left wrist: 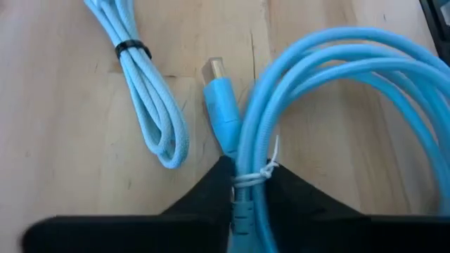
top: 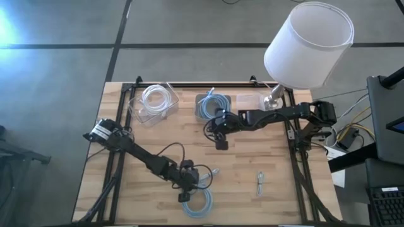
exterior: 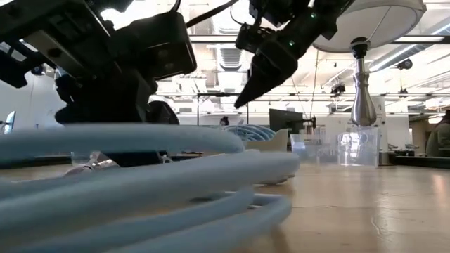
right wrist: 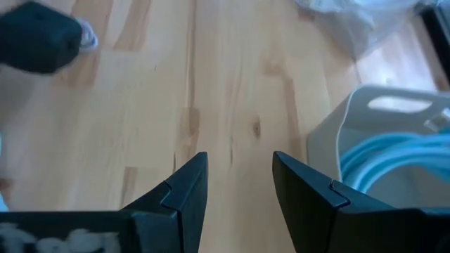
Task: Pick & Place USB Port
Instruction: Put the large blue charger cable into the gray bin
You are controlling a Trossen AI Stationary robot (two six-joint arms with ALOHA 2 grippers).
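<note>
A bright blue USB cable coil (top: 196, 203) lies on the wooden table near its near edge; its plug (left wrist: 214, 74) points away from my left gripper (left wrist: 235, 172), which is shut on the coil. In the high view the left gripper (top: 185, 183) sits at the coil's far side. A thinner pale blue folded cable (left wrist: 148, 105) with a black tie lies beside it. My right gripper (top: 221, 140) hangs open above bare wood at mid-table, next to a grey tray (top: 211, 104) that holds another blue coil (right wrist: 387, 158). My left gripper pinches the blue coil's bundled strands (left wrist: 247, 165) between its two fingers, right at the white twist tie and beside the plug's cord. The fingers lie across the strands. The coil (exterior: 140, 176) rests on the table in front of the gripper.
A clear container (top: 153, 104) with a white cable stands at the far left. A small clear box (top: 247, 101) and a lamp (top: 308, 44) with a white shade are at the far right. Another small cable (top: 260, 183) lies near right. Bare wood stretches between the arms.
</note>
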